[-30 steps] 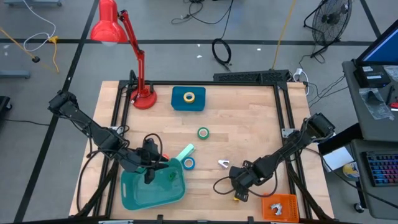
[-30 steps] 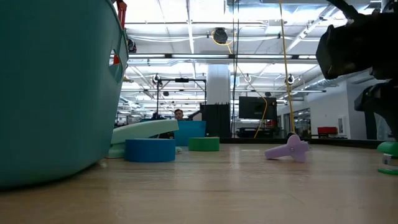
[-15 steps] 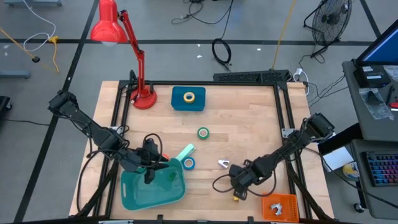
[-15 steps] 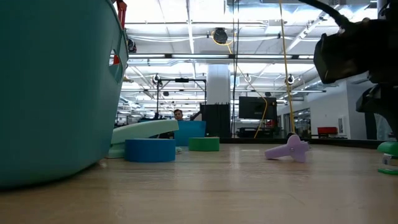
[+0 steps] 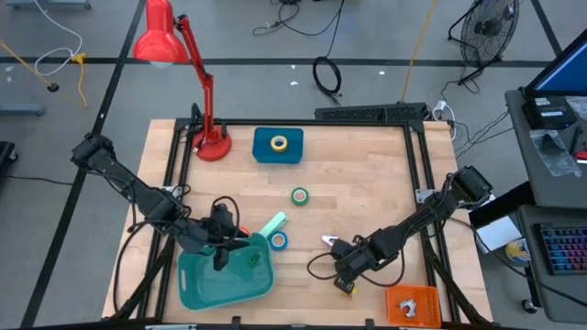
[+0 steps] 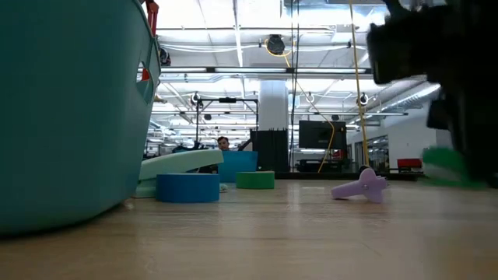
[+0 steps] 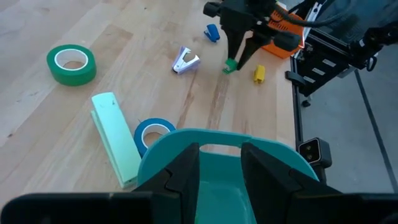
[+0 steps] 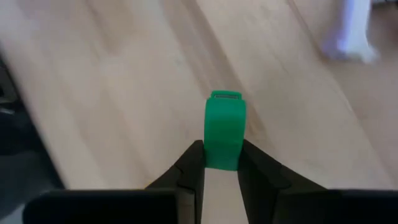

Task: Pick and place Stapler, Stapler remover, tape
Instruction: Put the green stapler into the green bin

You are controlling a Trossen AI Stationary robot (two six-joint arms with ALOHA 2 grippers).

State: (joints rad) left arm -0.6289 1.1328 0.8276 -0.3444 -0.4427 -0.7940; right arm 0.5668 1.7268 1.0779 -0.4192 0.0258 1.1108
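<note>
Right claw (image 8: 221, 163) pinched narrow on a small bright-green plastic block (image 8: 224, 129), low over the front right of the pale wooden table (image 5: 367, 183). Just beside it, a small pale lilac staple remover (image 7: 185, 60) lying on the wood, and a tiny yellow cube (image 7: 259, 74) close by.

Left claw (image 7: 219, 163) partly spread over the rim of a teal plastic basin (image 7: 214, 143) at front left, gripping nothing visible.

Blue ring-shaped tape roll (image 5: 278, 240) flat beside the basin, touching or nearly touching a mint-green oblong block (image 5: 273, 224). Green tape roll (image 5: 300, 195) mid-table, well apart. Yellow tape roll (image 5: 279, 143) resting on a dark blue square box (image 5: 278, 155) at the back, next to a red desk lamp (image 5: 183, 55). Orange slotted tray (image 5: 413, 305) at the front right corner.
</note>
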